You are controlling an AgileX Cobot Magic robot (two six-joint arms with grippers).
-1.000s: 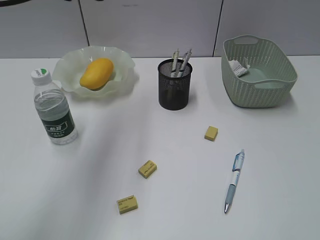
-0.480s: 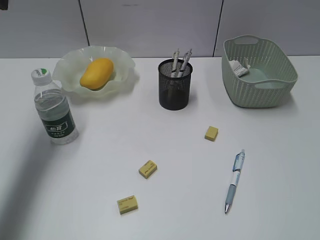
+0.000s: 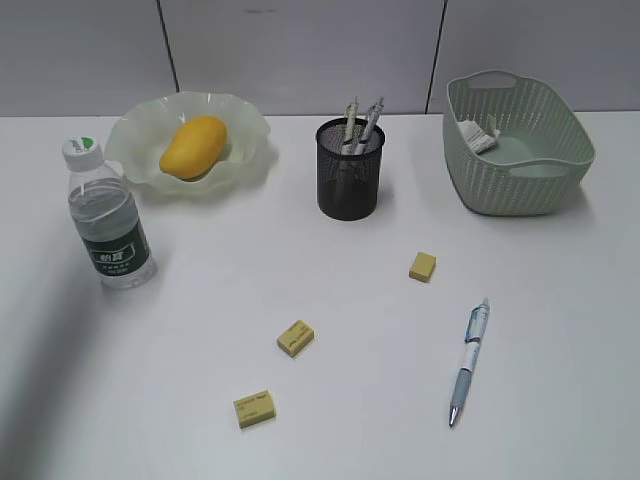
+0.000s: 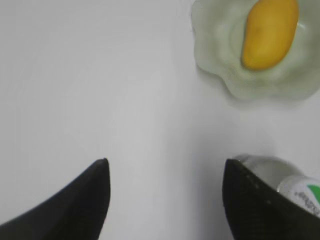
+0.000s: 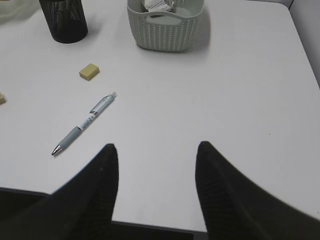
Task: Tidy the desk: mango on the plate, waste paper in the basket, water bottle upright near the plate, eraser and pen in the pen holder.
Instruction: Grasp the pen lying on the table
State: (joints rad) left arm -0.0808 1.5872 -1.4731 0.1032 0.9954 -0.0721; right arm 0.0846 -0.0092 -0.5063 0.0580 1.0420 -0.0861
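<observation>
Nothing on the desk [image 3: 330, 430] has shifted since the earlier frames; only a dark shape at the exterior view's top-left corner is gone and a soft shadow now lies on the left side. Take the pen holder [image 3: 350, 170] as your landmark: the mango [image 3: 193, 146] already rests on the plate [image 3: 135, 150] to its left, the water bottle [image 3: 108, 218] stands upright left of and nearer than it, and the waste paper [image 3: 478, 135] lies in the basket [image 3: 530, 175] to its right. What remains, I judge, is the loose pen [image 3: 468, 361] and three erasers [image 3: 422, 266] in front of it — the pen to the right. Your left gripper [image 4: 165, 172] hangs wide open and empty above the bottle; your right gripper [image 5: 156, 152] is open, holding nothing. Come down on the pen's middle, jaws across the barrel — it may roll on this smooth white top. Pale wall panels stand behind
</observation>
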